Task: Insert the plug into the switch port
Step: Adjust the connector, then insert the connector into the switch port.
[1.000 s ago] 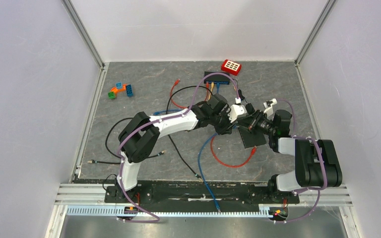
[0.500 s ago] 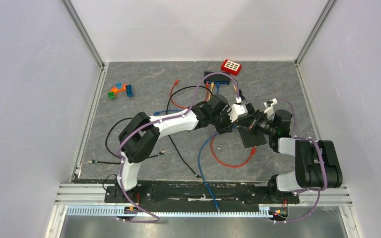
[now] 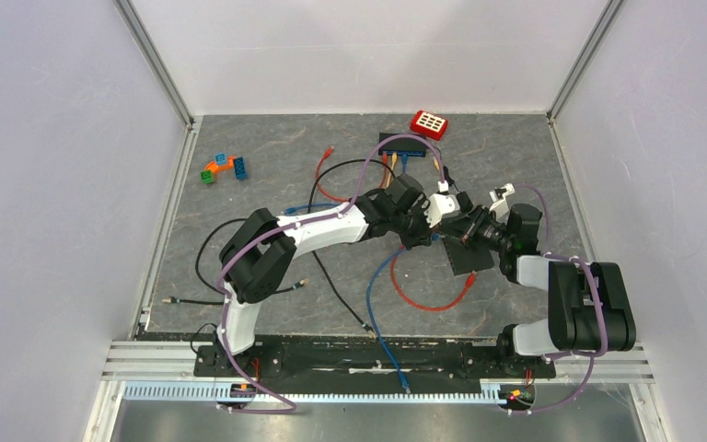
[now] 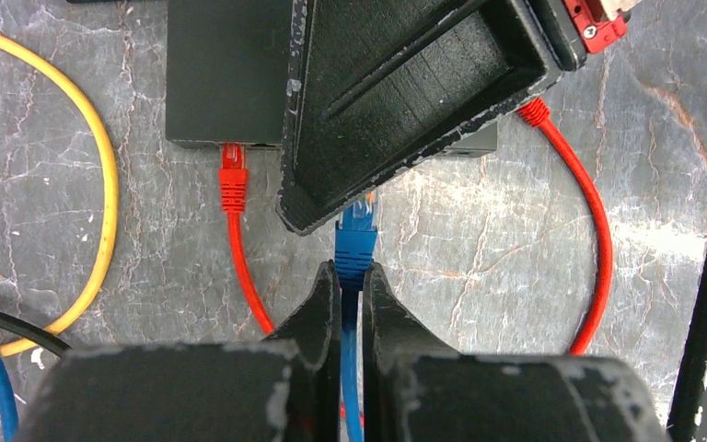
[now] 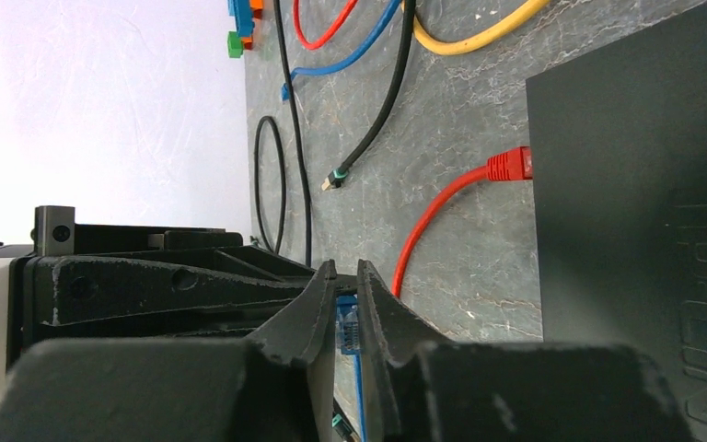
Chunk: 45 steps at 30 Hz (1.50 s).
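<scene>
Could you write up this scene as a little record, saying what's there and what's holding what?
Left tool: shut on the blue plug, at its rear end
Right tool: shut on the same plug
Switch: black box, red plug in one port
Blue plug: short of the switch, not inserted
Nearby: yellow cable loose on the table

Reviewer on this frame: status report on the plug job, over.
Left gripper shut on blue plug. Right gripper shut on it too. Plug aimed at switch, tip hidden under right fingers. Red plug occupies neighbouring port.
</scene>
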Available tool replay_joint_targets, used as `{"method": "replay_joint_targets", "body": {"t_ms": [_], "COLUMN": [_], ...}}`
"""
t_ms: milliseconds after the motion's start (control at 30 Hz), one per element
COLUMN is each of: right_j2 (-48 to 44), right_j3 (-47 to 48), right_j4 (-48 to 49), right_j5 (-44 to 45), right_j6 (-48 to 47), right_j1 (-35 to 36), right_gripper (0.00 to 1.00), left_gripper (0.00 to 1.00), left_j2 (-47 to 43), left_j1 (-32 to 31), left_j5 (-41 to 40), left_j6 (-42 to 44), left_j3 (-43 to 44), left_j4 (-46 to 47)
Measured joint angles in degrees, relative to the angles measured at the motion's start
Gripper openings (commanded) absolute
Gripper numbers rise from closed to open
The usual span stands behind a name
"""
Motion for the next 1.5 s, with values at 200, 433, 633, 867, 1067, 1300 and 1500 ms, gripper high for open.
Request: {"method": "replay_joint_targets", "body": {"t_ms": [200,433,633,867,1067,1300,1500], "right_j2": [-0.37,-2.58,-0.68,6.14,9.92,12.98,14.60], "right_j3": [2.14,12.70,19.85,21.38,21.38,21.35,21.31], "right_j4": [-6.05,-20.52,-29.29,-33.20,-33.38,-32.65,-32.15], "right_j5": [0.20,3.48,8.07,9.09,8.61,8.46,7.91], "right_j6": [-4.26,-19.45,-30.38,-36.09,-38.03,-39.30,-40.13], "right_j1": [-1.20,-8.81,-11.04,-11.72,-11.76,-12.20,-12.50], "right_gripper": [0.52,0.56,0.56,0.56,0.55,0.46,0.46], "left_gripper": [0.02,0.02,0.02,0.02,0.02,0.02,0.02], "left_j2": [0.00,0.11,1.64,6.99,9.40,12.52,13.92], "left_j1": [0.00,-0.55,-2.03,-2.62,-2.62,-2.62,-2.62], "left_j5": [-0.68,-5.22,-7.72,-8.85,-9.40,-9.73,-9.75], "left_j6": [-0.72,-2.49,-2.84,-3.08,-3.48,-3.50,-5.18], "left_j3": [-0.59,-1.86,-1.25,2.58,5.81,11.04,14.99], "left_j4": [0.42,0.37,-0.31,-2.89,-4.74,-7.67,-13.18]}}
